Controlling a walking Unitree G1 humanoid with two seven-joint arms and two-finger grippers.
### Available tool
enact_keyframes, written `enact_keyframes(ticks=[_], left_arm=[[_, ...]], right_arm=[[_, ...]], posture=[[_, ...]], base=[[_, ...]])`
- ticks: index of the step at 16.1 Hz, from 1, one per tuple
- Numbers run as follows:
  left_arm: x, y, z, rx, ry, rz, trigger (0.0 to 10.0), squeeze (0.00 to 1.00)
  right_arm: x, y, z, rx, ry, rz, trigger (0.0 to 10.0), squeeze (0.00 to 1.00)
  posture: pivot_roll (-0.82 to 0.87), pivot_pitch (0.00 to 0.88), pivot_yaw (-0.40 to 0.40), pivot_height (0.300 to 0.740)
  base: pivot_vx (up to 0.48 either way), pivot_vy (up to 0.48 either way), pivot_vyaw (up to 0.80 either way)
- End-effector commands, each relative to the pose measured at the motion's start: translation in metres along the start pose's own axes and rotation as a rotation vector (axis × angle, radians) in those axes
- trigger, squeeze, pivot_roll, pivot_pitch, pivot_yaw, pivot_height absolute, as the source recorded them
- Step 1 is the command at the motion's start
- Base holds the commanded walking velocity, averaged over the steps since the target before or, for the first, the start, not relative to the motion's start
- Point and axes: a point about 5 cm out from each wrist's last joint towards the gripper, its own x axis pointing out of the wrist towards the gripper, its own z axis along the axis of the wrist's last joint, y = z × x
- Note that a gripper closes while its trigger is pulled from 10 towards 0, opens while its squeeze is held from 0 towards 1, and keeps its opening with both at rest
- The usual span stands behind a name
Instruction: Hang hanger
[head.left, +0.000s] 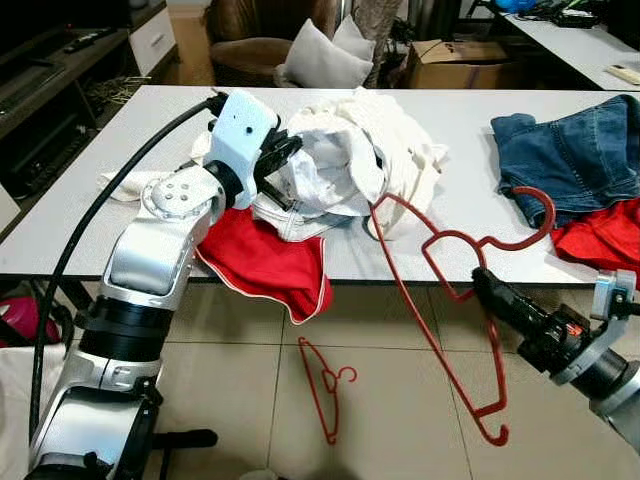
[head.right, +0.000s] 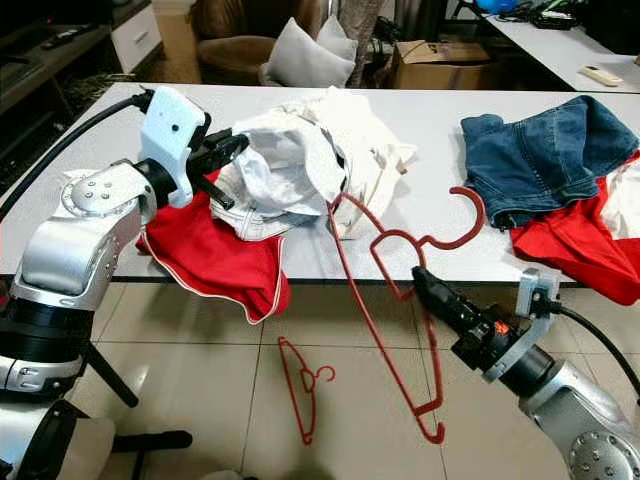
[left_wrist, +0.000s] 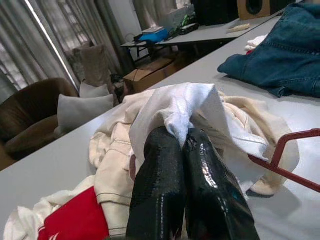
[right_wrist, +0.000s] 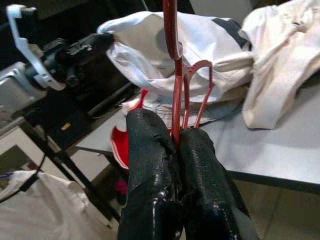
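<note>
- Red hanger (head.left: 440, 300) seen from the left eye: pinched near its neck by right gripper (head.left: 480, 283) off the front edge of the white table (head.left: 470, 130); one shoulder tip poked into the white garment (head.left: 330, 160), hook curling toward the jeans (head.left: 570, 160), other shoulder dangling toward the floor.
- Right eye: left gripper (head.right: 235, 150) clamped on a fold of that garment, lifting it off the table above a red cloth (head.right: 215, 255). Second, smaller red hanger (head.right: 305, 385) lying on the floor tiles, untouched.
- Left wrist: fingers (left_wrist: 165, 175) pressed together, white fabric trapped at the tips; hanger bar just beyond, apart from these jaws.
- Right wrist: fingers (right_wrist: 150, 150) closed on the wire, which runs up between the pads toward the garment.
- Risks, as judged: thin wire pivoting in the pinch under the hanging shoulder's weight; tip snagging a fold instead of the neck opening; fabric slipping from the left pinch if pulled.
</note>
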Motion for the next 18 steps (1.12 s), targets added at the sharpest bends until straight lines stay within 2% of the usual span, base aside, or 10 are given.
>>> enact_keyframes(ticks=[1,4,5,7,9,11,13,14,16,18], left_arm=[[0.002,0.0,0.007,0.016,-0.021,-0.011,0.0,0.0],[0.002,0.001,0.005,0.028,-0.013,-0.01,0.0,0.0],[0.002,0.0,0.004,0.049,-0.002,-0.016,0.0,0.0],[0.002,-0.002,0.001,0.069,0.009,-0.025,0.0,0.0],[0.002,-0.004,0.001,0.082,0.012,-0.032,0.0,0.0],[0.004,-0.005,0.0,0.095,0.014,-0.035,0.0,0.0],[0.005,-0.005,0.0,0.101,0.014,-0.035,0.0,0.0],[0.006,-0.005,0.0,0.104,0.013,-0.033,0.0,0.0],[0.006,-0.004,0.0,0.104,0.011,-0.031,0.0,0.0],[0.006,-0.004,-0.001,0.104,0.011,-0.03,0.0,0.0]], right_arm=[[0.001,0.008,0.0,0.01,0.019,0.067,10.0,0.0],[-0.001,0.005,0.0,-0.004,0.025,0.038,10.0,0.0],[-0.001,-0.008,0.005,-0.072,0.004,-0.081,10.0,0.0],[-0.005,-0.033,0.015,-0.115,-0.039,-0.291,10.0,0.0],[-0.006,-0.043,0.018,-0.142,-0.023,-0.374,10.0,0.0],[-0.001,-0.046,0.012,-0.14,0.054,-0.387,10.0,0.0],[0.0,-0.046,0.006,-0.103,0.094,-0.354,10.0,0.0],[-0.001,-0.033,-0.001,-0.047,0.138,-0.189,10.0,0.0],[-0.007,-0.018,-0.005,-0.01,0.17,-0.023,10.0,0.0],[-0.012,-0.012,-0.005,0.036,0.164,0.053,10.0,0.0]], posture=[[-0.09,0.0,0.047,0.74],[-0.09,0.0,0.04,0.74],[-0.09,0.0,0.04,0.74],[-0.09,0.0,0.043,0.74],[-0.09,0.0,0.043,0.74],[-0.11,0.0,0.057,0.74],[-0.11,0.0,0.057,0.74],[-0.11,0.0,0.06,0.74],[-0.11,0.0,0.06,0.74],[-0.12,0.0,0.061,0.74]], base=[[0.0,0.0,0.0],[0.0,0.0,0.0],[0.0,0.0,0.0],[0.0,0.0,0.0],[0.0,0.0,0.0],[0.0,0.0,0.0],[0.0,0.0,0.0],[0.0,0.0,0.0],[0.0,0.0,0.0],[0.0,0.0,0.0]])
